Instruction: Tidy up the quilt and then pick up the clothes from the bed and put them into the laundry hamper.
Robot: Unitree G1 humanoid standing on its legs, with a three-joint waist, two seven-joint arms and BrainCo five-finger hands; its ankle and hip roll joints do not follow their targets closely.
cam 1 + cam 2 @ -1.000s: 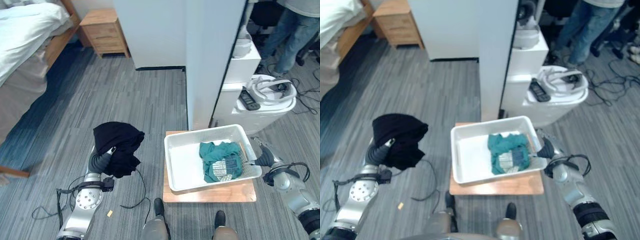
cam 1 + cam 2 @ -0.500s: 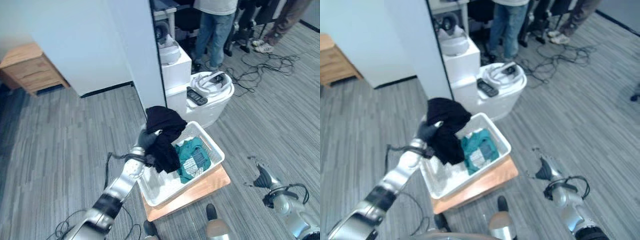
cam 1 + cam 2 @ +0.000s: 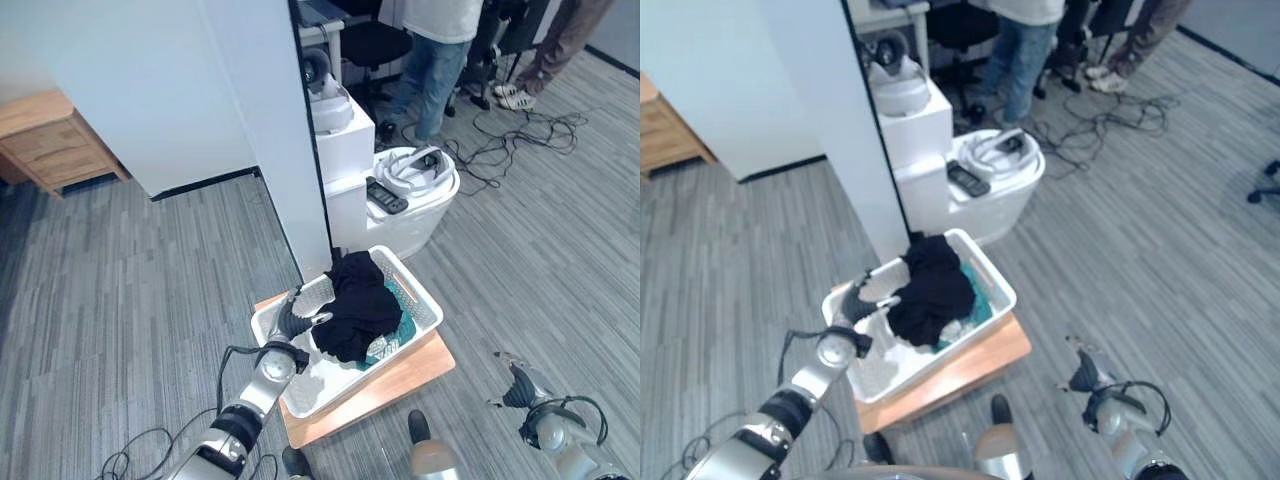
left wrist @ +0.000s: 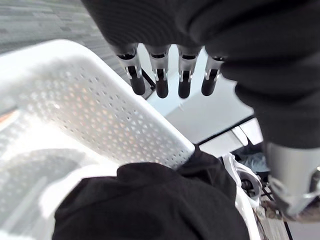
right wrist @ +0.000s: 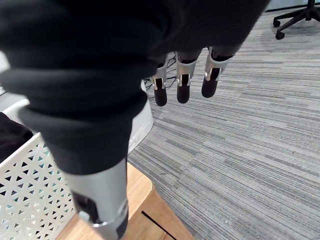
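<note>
Left hand (image 3: 296,316) fingers (image 4: 159,75) straight and spread, holding nothing, sitting over the hamper (image 3: 425,312) rim at its 9 o'clock side. Right hand (image 3: 517,381) low at 4 o'clock over bare floor, fingers (image 5: 183,82) loose and apart, empty.

Change: half a second back the left hand carried the black garment (image 3: 358,308) bunched above the hamper; now the garment lies inside it, draped over the teal garment (image 3: 392,327), a teal edge peeking out at 3 o'clock. So the drop looks done, release complete; judged, this piece is finished and the hand can pull clear for the next item.

Hamper sits on a small wooden cabinet (image 3: 400,375). Beyond at 12 o'clock: round white bin (image 3: 412,195) with a remote (image 3: 384,193) and headset (image 3: 413,161) on top, white partition (image 3: 255,120), nightstand (image 3: 55,140) at 10 o'clock, a person's legs (image 3: 430,70) farthest.

No readable writing or labels anywhere.
</note>
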